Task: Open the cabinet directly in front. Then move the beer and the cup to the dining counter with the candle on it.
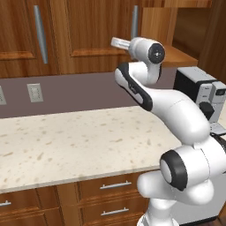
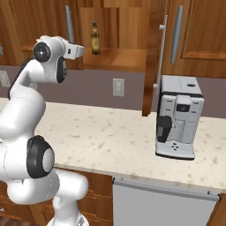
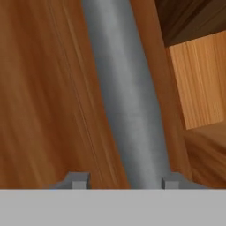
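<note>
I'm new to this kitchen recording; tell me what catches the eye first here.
The white arm reaches up toward the reddish-brown wall cabinet, and in the hand view its gripper straddles a long brushed-metal bar handle. In the right base view one cabinet door already stands open, with a dark beer bottle upright on the shelf inside. A grey coffee machine sits on the speckled counter below, to the right.

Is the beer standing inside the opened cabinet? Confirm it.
Yes, the beer stands upright on the cabinet shelf, seen through the open doorway in the right base view.
</note>
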